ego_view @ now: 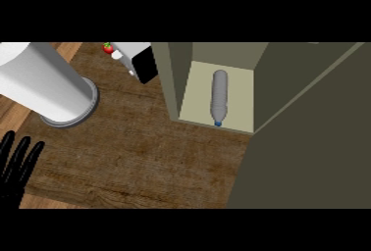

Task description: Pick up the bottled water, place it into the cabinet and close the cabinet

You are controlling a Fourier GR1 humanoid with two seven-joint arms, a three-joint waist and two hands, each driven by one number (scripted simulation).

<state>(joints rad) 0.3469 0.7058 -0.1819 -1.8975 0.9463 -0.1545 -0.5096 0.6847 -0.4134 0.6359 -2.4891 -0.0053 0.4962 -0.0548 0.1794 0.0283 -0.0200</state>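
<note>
The water bottle (219, 95) is clear with a blue cap and lies inside the olive cabinet (174, 83), on its pale floor. The cabinet's door (311, 142) is swung open and fills the right side of the head view. My left hand (14, 166) shows at the lower left edge, fingers straight and pointing up, far from the bottle and holding nothing. My right hand does not show in this view.
A tall white cylinder (43, 81) on a round base stands at the upper left. A black and white appliance (141, 61) with a small red item (108, 48) beside it sits at the back. The wooden counter (152, 157) stretches between them.
</note>
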